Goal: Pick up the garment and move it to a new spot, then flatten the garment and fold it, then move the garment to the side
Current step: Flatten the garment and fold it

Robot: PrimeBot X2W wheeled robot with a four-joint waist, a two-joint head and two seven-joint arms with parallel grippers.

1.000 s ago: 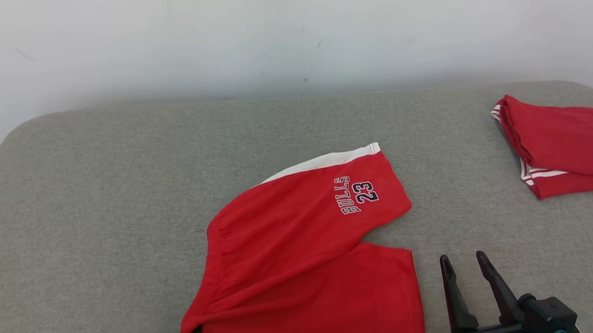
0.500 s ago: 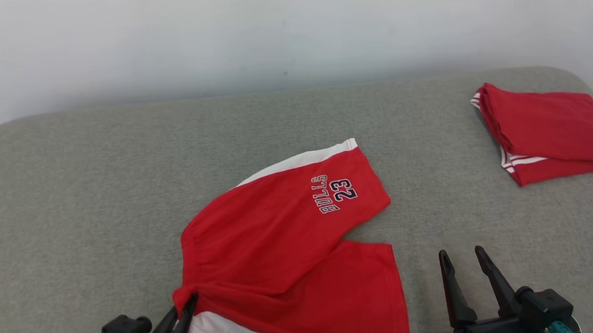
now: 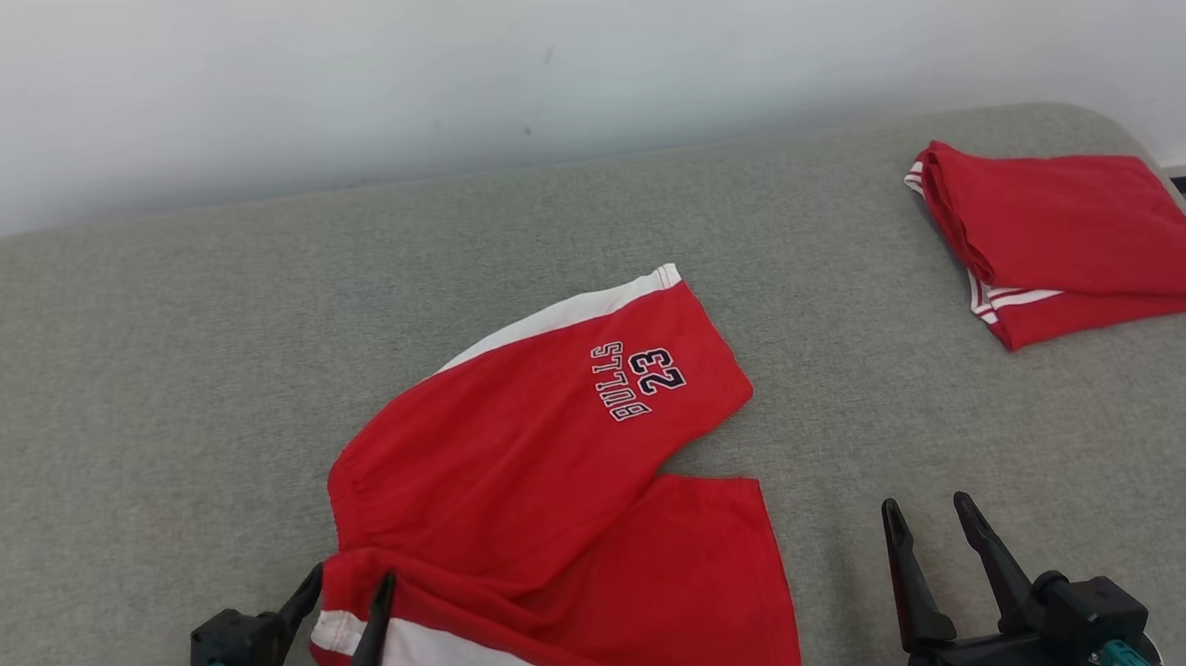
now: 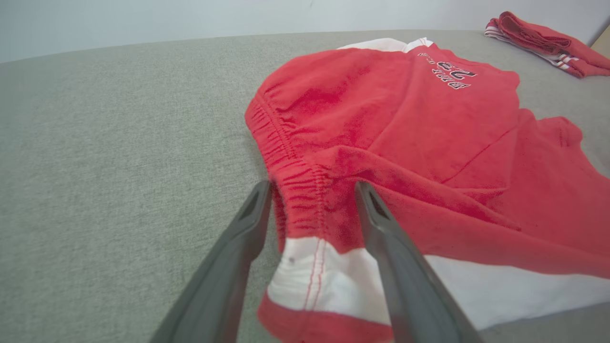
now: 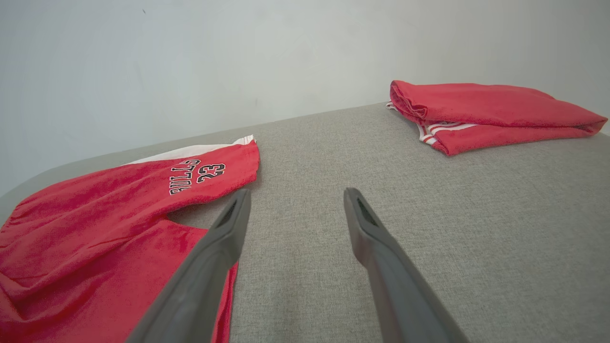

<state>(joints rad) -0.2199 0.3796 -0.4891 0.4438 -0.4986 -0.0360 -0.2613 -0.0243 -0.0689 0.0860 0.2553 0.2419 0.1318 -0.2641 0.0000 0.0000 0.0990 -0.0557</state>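
Red shorts [image 3: 548,455], one pair, lie spread; one folded garment [image 3: 1059,233] apart.

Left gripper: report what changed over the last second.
The left gripper opened, letting go of the waistband corner of the red Bulls 23 shorts, which now lies slack on the grey cushion. The right gripper stayed open; the folded red garment stayed put.

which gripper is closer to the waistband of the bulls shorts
Left. The left gripper has its open fingers either side of the shorts at the waistband corner. The right gripper is open over the grey surface beside the near leg, apart from the cloth.
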